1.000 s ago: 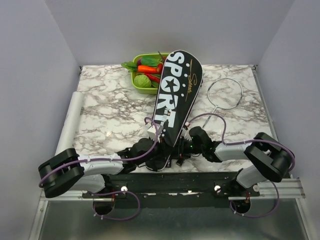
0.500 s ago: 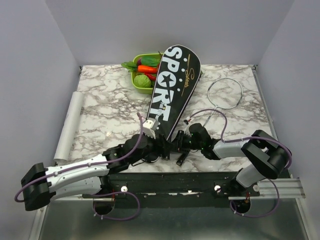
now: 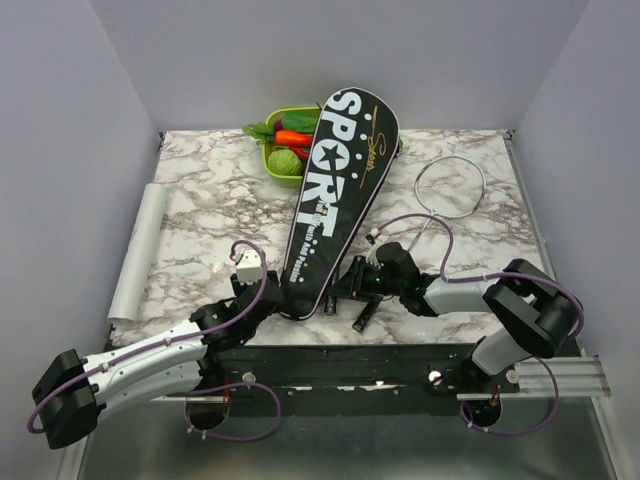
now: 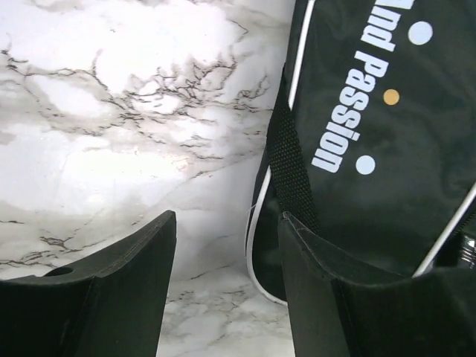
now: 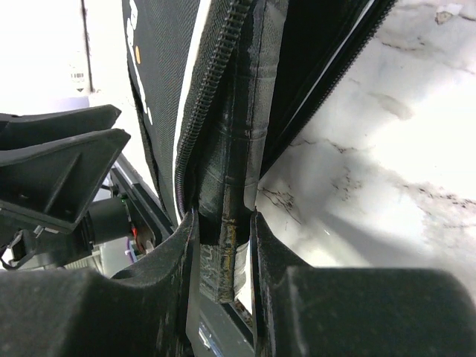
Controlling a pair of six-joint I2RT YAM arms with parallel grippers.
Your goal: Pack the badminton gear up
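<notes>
The long black bag (image 3: 335, 190) with "SPORT" in white lies at a slant across the middle of the bench (image 3: 200, 200). Its wide end reaches the far edge and overlaps the green tray (image 3: 268, 152) of toy vegetables (image 3: 290, 140). Its narrow end points at the near edge, between the two arms.

The right end effector (image 5: 223, 223) is pinching a black racket handle that sticks out of the bag at that narrow end. In the right wrist view both fingers press against the racket handle and the zip teeth run up to the left of it.

The left end effector (image 4: 227, 219) sits low, just left of the same end. Its fingers are spread with marble and the bag's white-piped corner in the gap. The bag's white-piped edge and webbing strap sit right beside the right-hand finger (image 4: 320, 275); I cannot tell if they touch.

One silver-framed racket (image 3: 450, 188) lies flat towards the far right corner, apart from the bag, its shaft running under the right arm's cable. A white roll (image 3: 140, 245) lies along the left edge.
</notes>
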